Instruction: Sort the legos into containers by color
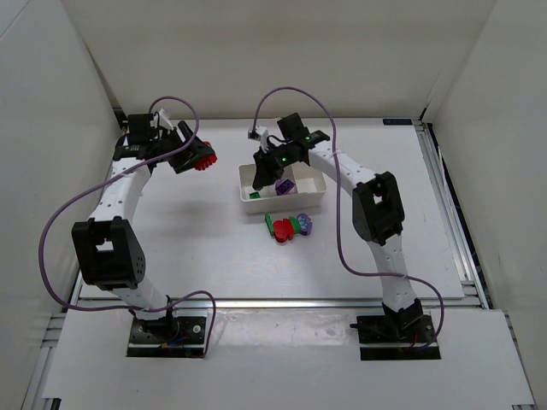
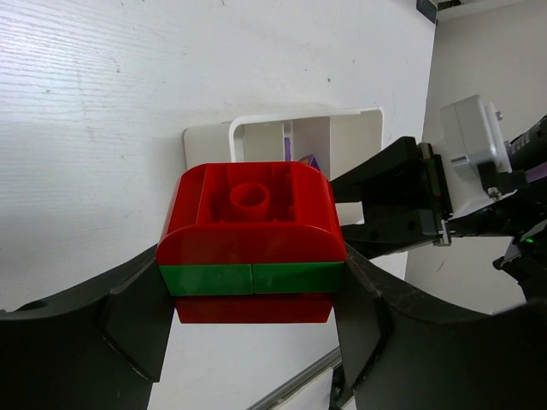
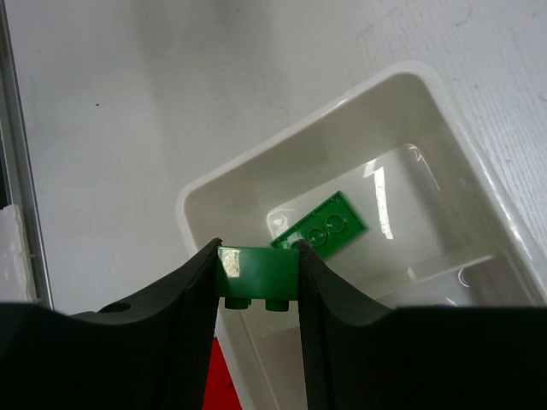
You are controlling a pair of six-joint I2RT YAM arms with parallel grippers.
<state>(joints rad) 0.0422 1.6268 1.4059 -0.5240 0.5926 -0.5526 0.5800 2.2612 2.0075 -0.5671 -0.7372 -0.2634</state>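
Note:
My left gripper (image 1: 193, 159) is shut on a stack of red, green and red legos (image 2: 252, 239), held above the table to the left of the white tray (image 1: 322, 202). My right gripper (image 3: 256, 256) is shut on a small green brick (image 3: 256, 272), held studs down over the tray's left compartment (image 3: 282, 141). A flat green plate (image 3: 323, 224) lies in that compartment. A purple brick (image 1: 285, 184) lies in the middle compartment. In front of the tray, a green brick (image 1: 270, 224), a red brick (image 1: 284, 231) and a purple-and-green piece (image 1: 302, 225) lie on the table.
The tray's corner (image 2: 359, 128) and the right arm (image 2: 410, 196) show past the held stack in the left wrist view. A metal rail (image 1: 444, 196) runs along the table's right edge. White walls enclose the back and sides.

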